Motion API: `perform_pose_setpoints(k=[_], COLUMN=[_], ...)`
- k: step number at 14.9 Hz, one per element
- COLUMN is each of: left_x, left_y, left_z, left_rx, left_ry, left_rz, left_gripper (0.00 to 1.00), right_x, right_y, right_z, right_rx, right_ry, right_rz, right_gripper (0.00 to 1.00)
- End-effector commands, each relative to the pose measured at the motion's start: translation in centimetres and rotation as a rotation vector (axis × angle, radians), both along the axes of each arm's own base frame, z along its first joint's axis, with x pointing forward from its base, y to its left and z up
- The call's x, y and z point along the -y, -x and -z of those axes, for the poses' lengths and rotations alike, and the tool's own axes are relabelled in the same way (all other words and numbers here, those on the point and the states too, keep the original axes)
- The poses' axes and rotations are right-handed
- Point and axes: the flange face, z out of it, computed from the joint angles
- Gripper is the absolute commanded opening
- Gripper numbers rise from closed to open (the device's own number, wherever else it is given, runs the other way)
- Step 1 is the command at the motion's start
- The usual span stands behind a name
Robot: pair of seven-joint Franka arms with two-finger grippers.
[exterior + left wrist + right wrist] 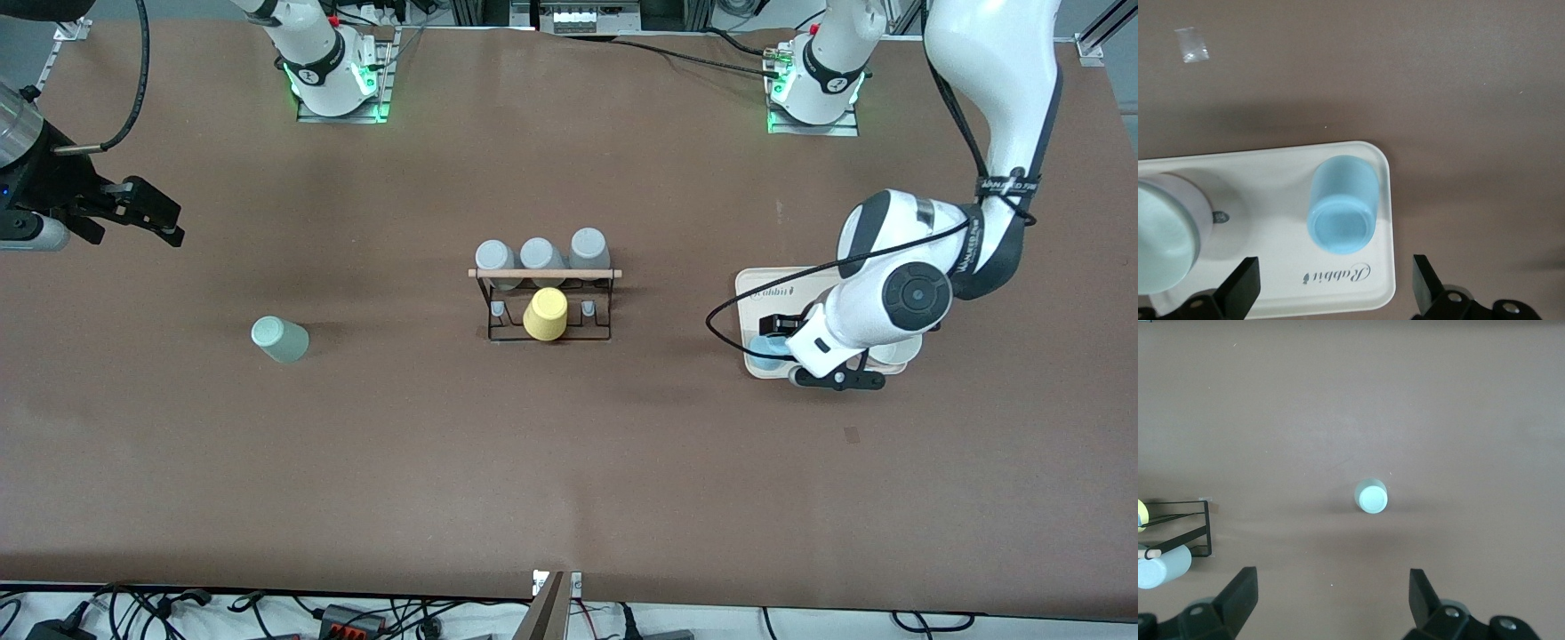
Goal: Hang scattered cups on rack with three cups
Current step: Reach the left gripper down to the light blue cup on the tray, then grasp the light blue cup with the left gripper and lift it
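1. The left gripper (787, 342) is over the beige tray (756, 298), with its fingers (1241, 287) spread wide and holding nothing.
2. The light blue cup (1341, 207) stands on this tray, upside down, between the open fingers but below them.
3. The right gripper (147, 213) waits above the table at the right arm's end, also wide open and empty.
4. The mint green cup (279, 340) stands on the bare table, well apart from the rack (547, 302).
5. The rack carries three grey cups (540, 256) and one yellow cup (546, 315).

The left arm hides part of the blue cup (763, 348) and tray (756, 293); the rack (1185, 527) is cut off in the right wrist view.
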Motion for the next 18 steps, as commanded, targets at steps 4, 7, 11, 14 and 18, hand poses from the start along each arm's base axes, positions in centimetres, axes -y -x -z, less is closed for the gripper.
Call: perform_pose_setpoints(k=[4, 7, 11, 14, 18], left_x=[0.2, 0.1, 0.1, 0.2, -0.5], left_y=[0.7, 2.2, 2.2, 1.9, 1.5], left_z=[4.7, 6.6, 6.7, 6.6, 6.2], left_rx=[-0.011, -0.005, -0.002, 0.002, 0.005], left_ry=[0.002, 0.0, 0.002, 0.002, 0.002], left_rz=[0.013, 0.022, 0.026, 0.011, -0.002], left_gripper=[1.0, 1.0, 0.98, 0.65, 0.29], right_x=[-0.1, -0.1, -0.1, 0.0, 0.0], right_y=[0.0, 0.0, -0.1, -0.1, -0.1], right_z=[-0.6, -0.6, -0.5, -0.5, -0.6], right_rx=[-0.005, -0.005, -0.007, -0.007, -0.006], right_ry=[-0.007, -0.007, -0.007, -0.007, -0.013], right_rz=[-0.006, -0.004, -0.004, -0.003, -0.006], right_gripper=[1.0, 1.0, 1.0, 1.0, 1.0])
